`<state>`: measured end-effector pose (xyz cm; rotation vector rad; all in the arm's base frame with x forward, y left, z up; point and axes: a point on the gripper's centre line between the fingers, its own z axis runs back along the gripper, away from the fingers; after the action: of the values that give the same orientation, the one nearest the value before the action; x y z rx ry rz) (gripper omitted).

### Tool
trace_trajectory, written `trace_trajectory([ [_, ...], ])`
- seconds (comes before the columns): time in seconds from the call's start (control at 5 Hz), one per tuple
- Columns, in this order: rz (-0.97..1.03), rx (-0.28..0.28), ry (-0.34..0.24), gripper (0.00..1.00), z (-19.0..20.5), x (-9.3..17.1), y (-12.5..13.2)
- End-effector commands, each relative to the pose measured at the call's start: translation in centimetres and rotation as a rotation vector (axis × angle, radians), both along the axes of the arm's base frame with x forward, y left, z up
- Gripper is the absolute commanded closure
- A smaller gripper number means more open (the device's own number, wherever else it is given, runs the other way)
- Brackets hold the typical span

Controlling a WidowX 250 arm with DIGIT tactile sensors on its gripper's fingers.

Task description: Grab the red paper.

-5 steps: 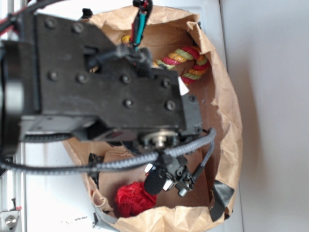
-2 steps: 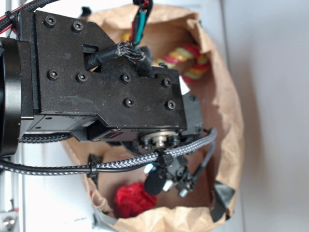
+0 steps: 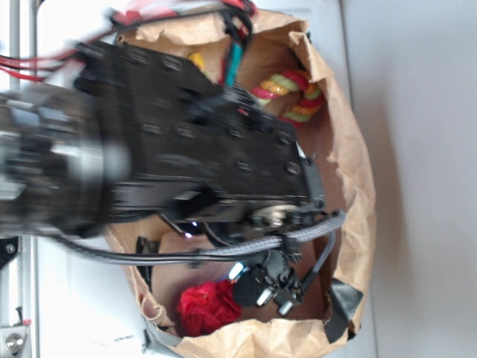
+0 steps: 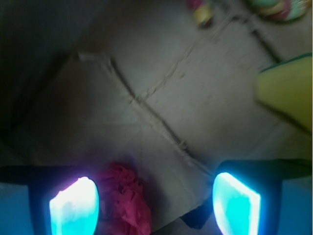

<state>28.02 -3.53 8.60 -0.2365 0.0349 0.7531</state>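
Closing in on the bright red crumpled paper wad (image 3: 209, 306) — nothing grasped yet.
Swung nearer since a second ago; jaws spread wide, wad at seven o'clock in the wrist view, beside one glowing fingertip (image 4: 75, 206).

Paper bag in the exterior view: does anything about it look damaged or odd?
Yes. The brown paper bag lies torn open, with ragged, crumpled edges, serving as a tray. Dark tape patches its lower right corner. The red paper and the rope toy lie inside, undisturbed.

The black arm (image 3: 186, 156) reaches downward, blurred; its gripper (image 4: 155, 200) hangs with jaws spread wide, the two glowing fingers (image 4: 75, 205) holding nothing.
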Motion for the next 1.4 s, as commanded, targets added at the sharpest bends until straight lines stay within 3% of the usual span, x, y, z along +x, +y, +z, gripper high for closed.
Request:
trace_trajectory([
  [0.0, -0.038, -0.117, -0.048, 0.0, 0.1, 0.4, -1.5],
  [0.2, -0.067, -0.174, -0.026, 0.0, 0.4, 0.2, -2.4],
  [0.6, -0.077, -0.181, 0.012, 0.0, 1.6, -1.2, -4.0],
  [1.2, -0.135, -0.161, -0.003, 0.0, -0.3, -1.8, -6.6],
])
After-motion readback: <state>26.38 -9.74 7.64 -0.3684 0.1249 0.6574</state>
